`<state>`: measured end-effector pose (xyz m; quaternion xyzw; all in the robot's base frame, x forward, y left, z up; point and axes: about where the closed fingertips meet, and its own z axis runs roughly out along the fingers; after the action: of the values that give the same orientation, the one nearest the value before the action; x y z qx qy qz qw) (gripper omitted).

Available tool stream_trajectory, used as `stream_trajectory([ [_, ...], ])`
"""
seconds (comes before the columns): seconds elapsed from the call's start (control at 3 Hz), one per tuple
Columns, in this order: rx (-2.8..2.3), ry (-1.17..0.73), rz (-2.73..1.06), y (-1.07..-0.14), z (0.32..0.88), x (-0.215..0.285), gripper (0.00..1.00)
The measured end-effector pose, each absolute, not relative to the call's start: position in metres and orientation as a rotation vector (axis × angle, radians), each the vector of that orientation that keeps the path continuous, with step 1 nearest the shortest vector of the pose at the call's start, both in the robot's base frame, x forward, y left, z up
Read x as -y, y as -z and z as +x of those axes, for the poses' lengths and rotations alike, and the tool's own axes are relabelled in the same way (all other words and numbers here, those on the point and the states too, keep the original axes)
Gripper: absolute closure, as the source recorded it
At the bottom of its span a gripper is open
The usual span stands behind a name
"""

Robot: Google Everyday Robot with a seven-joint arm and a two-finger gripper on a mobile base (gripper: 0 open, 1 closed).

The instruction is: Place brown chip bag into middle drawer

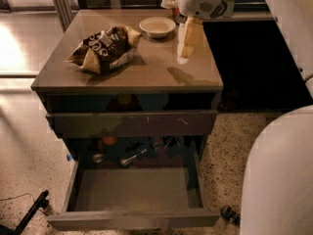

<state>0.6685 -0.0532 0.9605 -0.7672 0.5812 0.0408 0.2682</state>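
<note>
The brown chip bag lies crinkled on the left part of the cabinet top. The middle drawer is pulled out at the bottom, its flat floor bare. My gripper hangs fingers-down over the right part of the top, just right of a white bowl and well right of the bag. It holds nothing that I can see. The small red-orange can is hidden behind the arm.
A shut drawer front with faint white scratches sits above the open drawer. A spoon-like utensil and an orange item lie in the recess behind it. My white body fills the right side. A black rod lies on the floor at the left.
</note>
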Motion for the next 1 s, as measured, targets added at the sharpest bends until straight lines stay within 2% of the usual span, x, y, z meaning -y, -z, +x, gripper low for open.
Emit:
stream_trajectory([
  [0.67, -1.453, -0.177, -2.133, -0.949, 0.698, -0.008, 0.0],
  [1.0, -1.452, -0.176, -2.129, -0.948, 0.699, -0.009, 0.0],
])
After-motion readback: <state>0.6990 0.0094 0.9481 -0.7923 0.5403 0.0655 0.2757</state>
